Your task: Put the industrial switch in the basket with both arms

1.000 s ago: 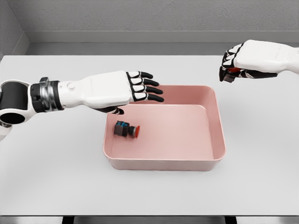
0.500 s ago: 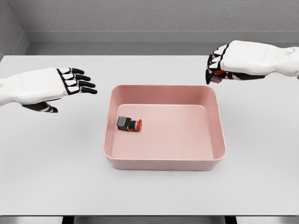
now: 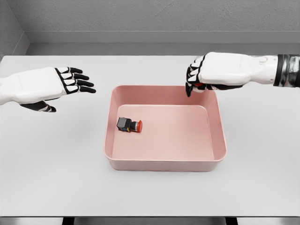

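Pale grey counter (image 3: 56, 178) lies bare along its near edge in front of the pink basket (image 3: 215, 154). Inside the basket, toward its left wall, the industrial switch (image 3: 128, 124) lies on its side with its red button pointing right; the floor to its right is open. Left of the basket, apart from its rim, the left hand (image 3: 49, 85) hovers with fingers spread, holding nothing. Above the far right rim, the right hand (image 3: 206, 74) hangs with fingers curled downward around something small and red.
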